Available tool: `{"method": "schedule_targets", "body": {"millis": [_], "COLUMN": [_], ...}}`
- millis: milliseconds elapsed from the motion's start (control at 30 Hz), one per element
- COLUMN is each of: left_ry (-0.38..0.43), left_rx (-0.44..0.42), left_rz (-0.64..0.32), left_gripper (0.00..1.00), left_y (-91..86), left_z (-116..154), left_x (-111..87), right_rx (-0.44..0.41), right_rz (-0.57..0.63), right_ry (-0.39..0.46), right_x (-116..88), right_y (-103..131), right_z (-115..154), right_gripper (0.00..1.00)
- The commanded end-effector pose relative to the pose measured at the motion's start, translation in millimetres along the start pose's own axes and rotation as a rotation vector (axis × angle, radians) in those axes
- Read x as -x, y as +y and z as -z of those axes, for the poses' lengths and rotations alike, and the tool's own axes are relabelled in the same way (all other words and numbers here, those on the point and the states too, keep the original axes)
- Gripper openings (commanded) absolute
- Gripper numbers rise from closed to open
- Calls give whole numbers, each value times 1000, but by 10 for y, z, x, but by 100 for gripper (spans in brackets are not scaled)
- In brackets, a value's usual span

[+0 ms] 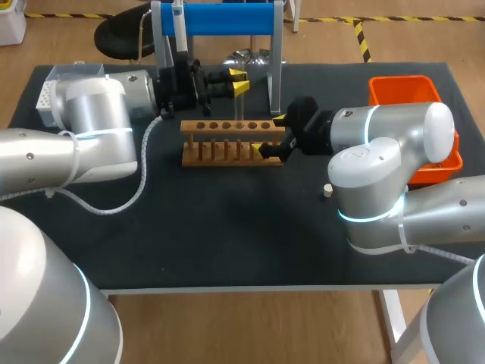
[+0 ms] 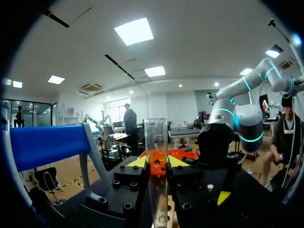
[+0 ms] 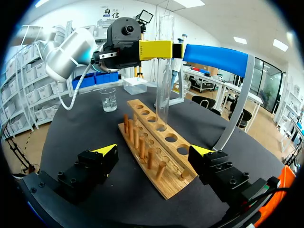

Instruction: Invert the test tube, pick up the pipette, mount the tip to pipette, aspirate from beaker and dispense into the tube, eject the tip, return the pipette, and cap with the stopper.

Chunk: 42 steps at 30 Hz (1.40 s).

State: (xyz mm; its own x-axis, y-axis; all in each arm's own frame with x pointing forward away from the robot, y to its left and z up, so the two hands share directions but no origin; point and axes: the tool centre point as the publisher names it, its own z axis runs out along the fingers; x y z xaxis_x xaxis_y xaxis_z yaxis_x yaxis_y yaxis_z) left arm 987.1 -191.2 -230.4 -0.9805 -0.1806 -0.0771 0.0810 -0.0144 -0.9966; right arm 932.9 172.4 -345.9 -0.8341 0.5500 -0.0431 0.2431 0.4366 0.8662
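Nearest the lower edge of the head view, a small pale stopper (image 1: 327,191) lay on the dark, matte table cover (image 1: 227,243), right of centre. Just above it the right gripper (image 1: 267,134) stood spread wide astride the right end of the wooden rack (image 1: 227,144), its fingers clear of the wood and holding nothing. The rack was pale timber with a row of round holes above a row of plain dowel pegs.

Beyond it, at upper centre, the left gripper (image 1: 239,81) was closed on the test tube (image 3: 161,85), a clear, smooth-walled glass cylinder held upright with its lower end at one of the rack's middle holes. Whether it was seated I could not tell.

The step in hand looked like the tube's inversion and standing. It would go best with the tube kept plumb over its hole, the grip firm but gentle on slippery glass, and the rack not nudged.

Past the rack stood a small clear beaker (image 3: 108,99). Furthest, at the top, the pipette (image 1: 179,30) hung on the blue-barred stand (image 1: 227,17).
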Motion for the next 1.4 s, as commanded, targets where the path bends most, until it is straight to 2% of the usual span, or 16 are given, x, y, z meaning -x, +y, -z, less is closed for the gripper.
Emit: {"method": "schedule_targets", "body": {"millis": [33, 533, 1400], "left_ry": [-3, -5, 13], "left_rx": [17, 58, 49], "left_rz": [1, 26, 53], "left_gripper": [0, 0, 0], "left_y": [-29, 62, 234], "left_z": [6, 29, 12], "left_x": [4, 11, 6], "right_rx": [0, 0, 0], "right_rz": [0, 0, 0], "right_ry": [1, 1, 1], "right_x": [1, 1, 1], "right_y": [-4, -4, -4], "right_z": [8, 8, 8], "right_gripper": [100, 100, 100]}}
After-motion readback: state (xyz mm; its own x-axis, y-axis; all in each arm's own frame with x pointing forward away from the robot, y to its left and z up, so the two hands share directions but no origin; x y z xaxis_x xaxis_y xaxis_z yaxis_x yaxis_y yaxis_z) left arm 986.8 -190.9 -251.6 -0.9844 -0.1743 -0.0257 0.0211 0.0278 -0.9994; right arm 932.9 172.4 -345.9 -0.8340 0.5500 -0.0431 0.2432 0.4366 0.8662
